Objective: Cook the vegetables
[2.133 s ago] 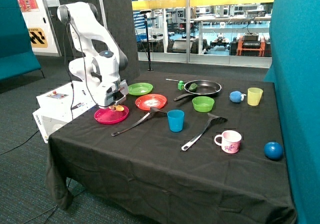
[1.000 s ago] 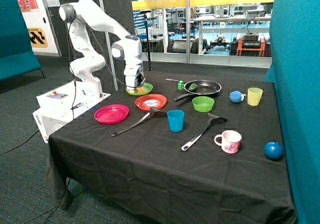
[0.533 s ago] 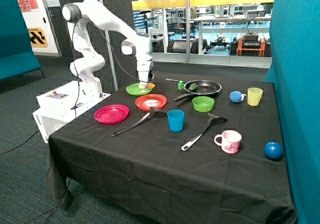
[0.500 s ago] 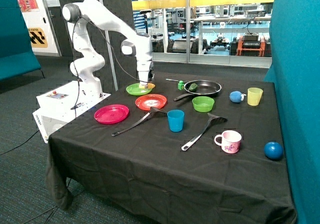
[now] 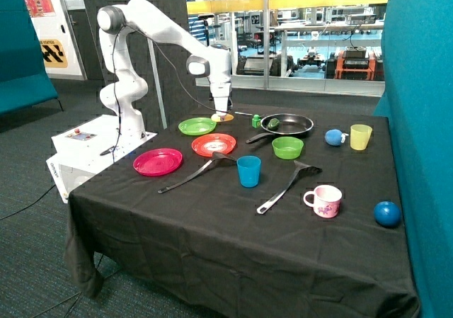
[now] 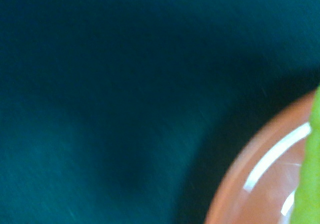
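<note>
Seen from the outside view: gripper (image 5: 221,114) hanging above the table (image 5: 212,240), closed on the pale yellow vegetable (image 5: 222,117), between the green plate (image 5: 197,126) and the frying pan (image 5: 287,125). Dark green vegetable (image 5: 273,122) lying in the pan, at 9 o'clock of its centre. Green cube (image 5: 256,121) just beside the pan's rim at 9 o'clock. Orange plate (image 5: 214,144) at 5 o'clock of the green plate; pink plate (image 5: 158,162) at 8 o'clock of the orange one. No brand or label readable on the tableware; printed picture on the pink mug (image 5: 324,200) too small to make out. Wrist view: only dark cloth, a reddish curved rim (image 6: 235,174) and a green edge.
</note>
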Available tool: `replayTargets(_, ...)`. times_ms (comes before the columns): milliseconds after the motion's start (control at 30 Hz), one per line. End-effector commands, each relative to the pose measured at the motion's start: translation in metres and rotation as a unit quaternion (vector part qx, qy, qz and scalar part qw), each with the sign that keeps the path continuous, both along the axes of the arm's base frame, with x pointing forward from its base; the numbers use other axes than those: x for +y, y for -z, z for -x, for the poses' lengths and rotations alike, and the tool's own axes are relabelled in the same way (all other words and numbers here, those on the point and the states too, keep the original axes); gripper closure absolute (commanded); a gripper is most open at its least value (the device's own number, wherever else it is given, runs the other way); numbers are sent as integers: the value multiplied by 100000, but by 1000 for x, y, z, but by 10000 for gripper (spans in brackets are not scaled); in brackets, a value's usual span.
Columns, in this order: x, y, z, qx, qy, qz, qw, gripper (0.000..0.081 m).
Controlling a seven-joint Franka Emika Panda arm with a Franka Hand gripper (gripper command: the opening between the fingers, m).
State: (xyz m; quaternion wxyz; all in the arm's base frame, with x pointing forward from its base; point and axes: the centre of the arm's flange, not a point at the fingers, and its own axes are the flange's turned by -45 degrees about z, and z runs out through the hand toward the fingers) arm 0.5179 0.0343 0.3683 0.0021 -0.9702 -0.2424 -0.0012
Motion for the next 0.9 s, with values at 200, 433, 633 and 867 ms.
replayTargets(200,55,3,-53,60,-208,236,99999,808)
replayTargets(433,73,7,-71,60,6,236,100000,808)
replayTargets(633,87,10,-90,61,332,235,99999,808)
replayTargets(867,103,13,-118,64,1555,235,99988,808)
